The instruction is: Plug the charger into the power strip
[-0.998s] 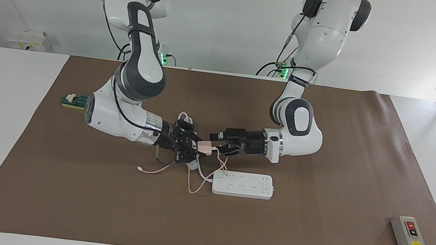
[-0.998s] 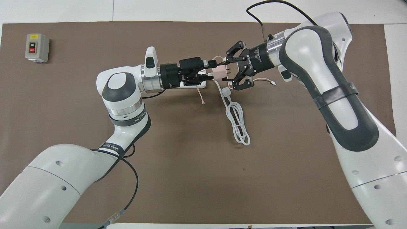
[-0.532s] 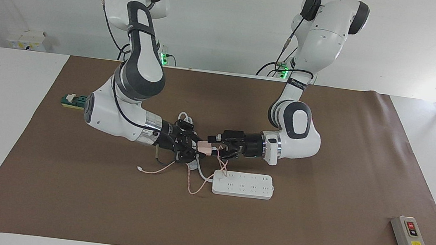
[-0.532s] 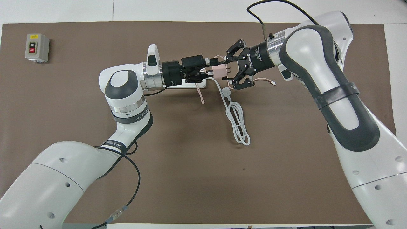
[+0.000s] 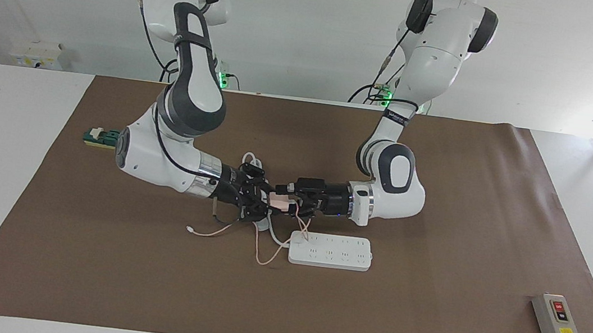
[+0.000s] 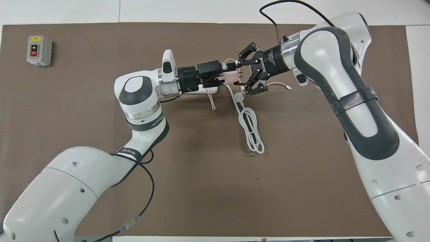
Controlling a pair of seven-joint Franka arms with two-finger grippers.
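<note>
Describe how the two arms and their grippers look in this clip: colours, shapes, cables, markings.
Both arms are glossy white with rounded dark grey joint covers and silver wrist rings. The left gripper is a compact black block; the right gripper is black with splayed linkage fingers and white lettering on its body. Black cables run loose along each arm.

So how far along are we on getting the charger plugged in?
Done: the charger is off the table, up in the air, with the right gripper shut on it. In hand: a handover, the left gripper open around the charger. Left: lowering its prongs into the power strip, whose visible sockets look empty.
</note>
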